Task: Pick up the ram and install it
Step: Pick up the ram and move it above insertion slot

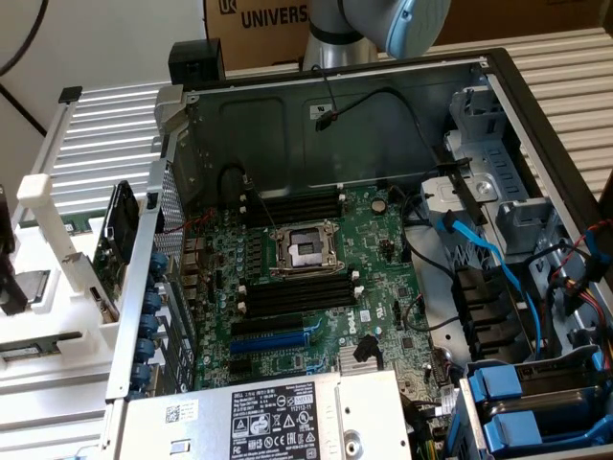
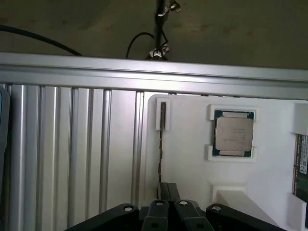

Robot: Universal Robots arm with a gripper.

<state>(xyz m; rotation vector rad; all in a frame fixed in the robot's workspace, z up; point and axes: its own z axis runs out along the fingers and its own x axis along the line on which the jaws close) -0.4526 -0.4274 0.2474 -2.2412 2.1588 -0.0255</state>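
My gripper (image 2: 167,188) is shut, its two dark fingertips pressed together over the white tray (image 2: 192,168). Just beyond the tips, a thin dark ram (image 2: 162,144) stands on edge in a narrow slot of that tray, in line with the fingers. Whether the tips touch it I cannot tell. In the exterior view the open computer case lies flat, and its green motherboard (image 1: 316,278) shows long black empty memory slots (image 1: 297,292) with white end clips. The arm's grey and blue joint (image 1: 393,24) hangs above the case's back wall.
A square silver processor chip (image 2: 234,134) sits in a pocket of the white tray, and another green stick (image 2: 301,163) lies at the tray's edge. A ribbed aluminium surface (image 2: 72,154) borders the tray. The processor socket (image 1: 305,249), blue cables (image 1: 498,268) and the power supply (image 1: 278,422) crowd the case.
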